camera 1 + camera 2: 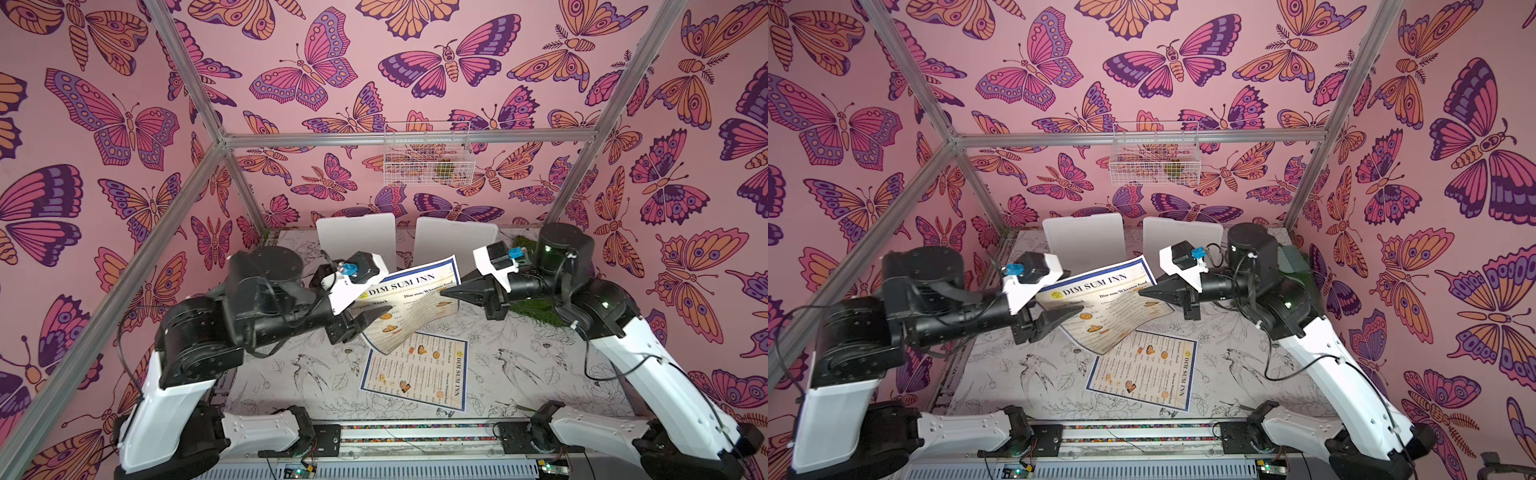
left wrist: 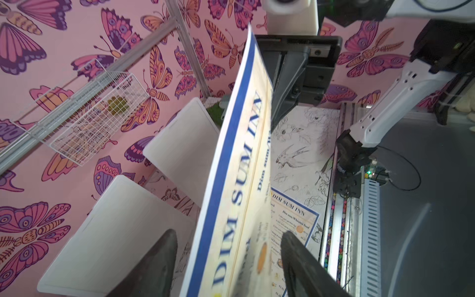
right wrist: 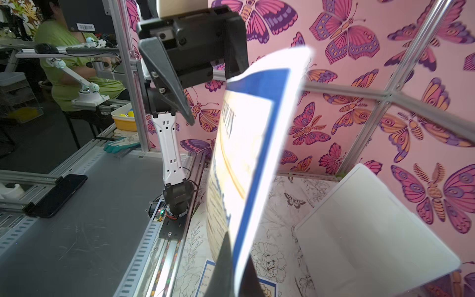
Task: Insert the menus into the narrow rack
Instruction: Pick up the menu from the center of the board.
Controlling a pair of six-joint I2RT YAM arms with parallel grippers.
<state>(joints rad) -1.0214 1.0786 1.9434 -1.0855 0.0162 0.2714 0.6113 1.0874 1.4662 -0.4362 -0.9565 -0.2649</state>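
Cream raised menu [image 1: 415, 307] pinched in right jaws, left jaws parted.

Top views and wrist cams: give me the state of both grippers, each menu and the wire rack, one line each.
Left gripper, open, astride the raised menu.
Right gripper, shut on the raised menu's edge.
Raised menu, off the table, bowed.
Second menu, flat on the table, face up.
Wire rack, mounted high at the back, contents unclear.
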